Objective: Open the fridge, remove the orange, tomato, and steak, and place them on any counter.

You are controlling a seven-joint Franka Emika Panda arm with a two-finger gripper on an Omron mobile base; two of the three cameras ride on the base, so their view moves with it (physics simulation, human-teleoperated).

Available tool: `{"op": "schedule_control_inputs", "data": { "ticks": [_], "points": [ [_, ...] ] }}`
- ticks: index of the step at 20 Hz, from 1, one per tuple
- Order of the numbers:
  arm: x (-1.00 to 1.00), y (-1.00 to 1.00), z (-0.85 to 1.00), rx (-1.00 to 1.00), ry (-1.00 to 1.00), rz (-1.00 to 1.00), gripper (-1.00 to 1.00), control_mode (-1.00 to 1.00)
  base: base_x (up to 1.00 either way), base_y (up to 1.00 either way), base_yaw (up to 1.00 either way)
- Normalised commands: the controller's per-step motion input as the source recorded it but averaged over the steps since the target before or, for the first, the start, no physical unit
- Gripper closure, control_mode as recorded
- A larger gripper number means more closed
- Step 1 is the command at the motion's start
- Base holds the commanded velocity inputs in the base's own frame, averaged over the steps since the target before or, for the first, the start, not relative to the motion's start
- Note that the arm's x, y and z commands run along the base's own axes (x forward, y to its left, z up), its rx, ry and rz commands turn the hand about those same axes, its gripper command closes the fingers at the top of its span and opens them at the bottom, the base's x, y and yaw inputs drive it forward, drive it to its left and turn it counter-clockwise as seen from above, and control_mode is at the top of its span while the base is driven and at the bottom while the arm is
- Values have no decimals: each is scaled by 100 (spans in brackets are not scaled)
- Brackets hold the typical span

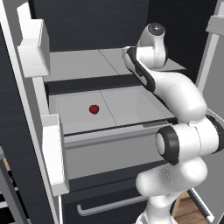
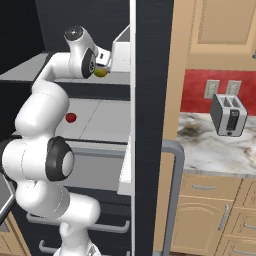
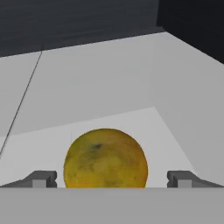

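Jaws wide apart, nothing clamped. In the hand view the gripper (image 3: 111, 178) has one fingertip either side of the orange (image 3: 105, 158), with clear gaps both sides, so it's framed but not held.

Fridge (image 1: 92, 22) is open. The orange sits on the upper shelf (image 1: 78, 63), towards the right-hand side near the inner wall; from the right base view it shows as a small yellowish spot (image 2: 101, 72) just off the end of the hand. The tomato (image 1: 94, 109) is on the shelf below, out in the open and well apart from the arm (image 1: 179, 92). Can't see the steak from here.

My read: lined up for the orange grab, closing not started.

Risks:
- Round fruit on a smooth shelf. If the fingers come in above or below the widest part, or one touches first, it'll likely roll or squirt out towards the back or the side wall.
- Depth is hard to judge. Closing too shallow pinches only the near face and it slips on the lift.
- Side wall is close on the right of the hand; any drift that way could scrape a finger on it.
- On pull-out, the elbow is near the door (image 2: 152, 100) edge, so swinging towards the counter (image 2: 220, 150) too early could clip it and knock the fruit loose.
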Motion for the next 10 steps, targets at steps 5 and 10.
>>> {"op": "schedule_control_inputs", "data": {
  "ticks": [5,10],
  "points": [
    [26,2,-20,0,4,0,-100,-100,0,0,0],
    [1,4,-31,2,6,-2,-100,-100,0,0,0]
  ]
}}
